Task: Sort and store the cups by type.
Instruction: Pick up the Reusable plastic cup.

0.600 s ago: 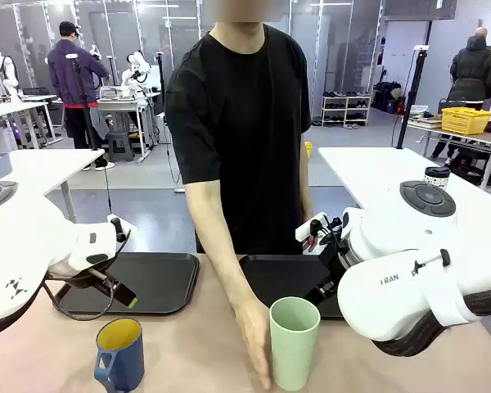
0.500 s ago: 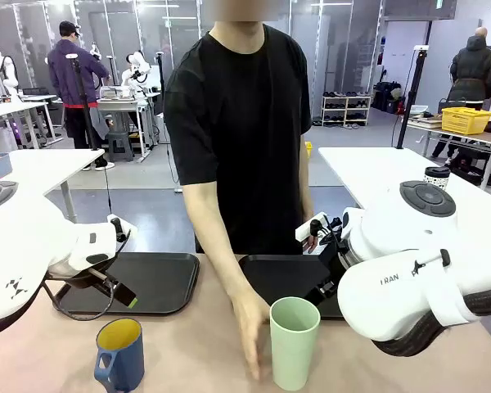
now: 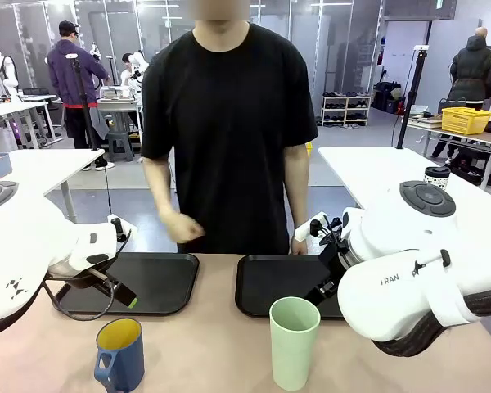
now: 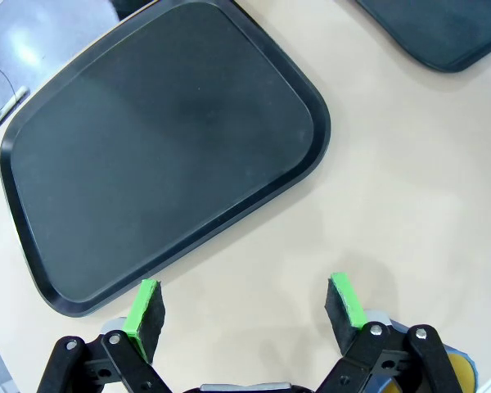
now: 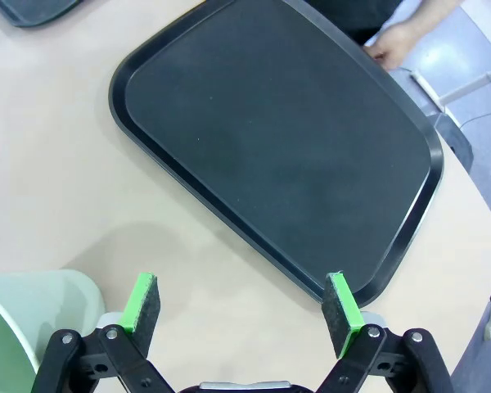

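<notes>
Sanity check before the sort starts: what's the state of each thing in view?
mint-green tumbler: upright on table, off the trays.
blue mug: upright on table, off the trays.
left tray: no cup on it.
right tray: no cup on it.
left gripper: open, holding nothing.
right gripper: open, holding nothing.

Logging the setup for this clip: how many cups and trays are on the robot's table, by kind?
Cups: 2 (green tumbler, blue mug)
Trays: 2 (left black tray, right black tray)
Total: 4
</notes>
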Robot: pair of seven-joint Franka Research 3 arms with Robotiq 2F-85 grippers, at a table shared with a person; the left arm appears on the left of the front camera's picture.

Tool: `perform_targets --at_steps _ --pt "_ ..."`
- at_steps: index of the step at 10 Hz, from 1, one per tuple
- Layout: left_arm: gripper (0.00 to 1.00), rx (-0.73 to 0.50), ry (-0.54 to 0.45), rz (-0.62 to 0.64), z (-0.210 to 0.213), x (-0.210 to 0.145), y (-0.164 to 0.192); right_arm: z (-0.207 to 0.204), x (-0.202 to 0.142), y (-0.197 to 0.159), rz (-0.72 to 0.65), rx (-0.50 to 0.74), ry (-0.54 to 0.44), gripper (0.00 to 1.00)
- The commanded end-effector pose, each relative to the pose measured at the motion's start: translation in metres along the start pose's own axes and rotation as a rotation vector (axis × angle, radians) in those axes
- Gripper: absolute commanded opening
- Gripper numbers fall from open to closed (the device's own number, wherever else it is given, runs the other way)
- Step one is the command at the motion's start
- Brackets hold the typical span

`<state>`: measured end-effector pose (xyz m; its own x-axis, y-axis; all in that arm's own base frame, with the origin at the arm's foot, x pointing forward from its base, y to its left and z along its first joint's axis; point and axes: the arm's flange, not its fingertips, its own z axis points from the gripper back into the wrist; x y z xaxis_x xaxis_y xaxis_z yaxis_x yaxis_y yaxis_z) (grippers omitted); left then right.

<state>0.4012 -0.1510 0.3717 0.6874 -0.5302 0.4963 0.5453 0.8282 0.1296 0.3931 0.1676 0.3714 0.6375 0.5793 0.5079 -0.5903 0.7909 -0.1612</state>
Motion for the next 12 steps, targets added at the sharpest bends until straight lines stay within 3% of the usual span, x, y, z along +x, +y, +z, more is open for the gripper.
perform_targets --at_steps 1,9,12 --pt "1.0 0.0 0.0 0.001 0.0 0.0 0.0 0.0 0.0 0.0 -0.003 0.001 0.0 1.0" --pt "1.0 0.0 0.0 0.001 0.0 0.0 0.0 0.0 0.0 0.0 0.0 0.0 0.0 1.0" --pt "1.0 0.094 -0.009 -0.024 0.03 0.017 0.003 0.063 0.032 -0.006 0.032 -0.19 -0.097 1.0"
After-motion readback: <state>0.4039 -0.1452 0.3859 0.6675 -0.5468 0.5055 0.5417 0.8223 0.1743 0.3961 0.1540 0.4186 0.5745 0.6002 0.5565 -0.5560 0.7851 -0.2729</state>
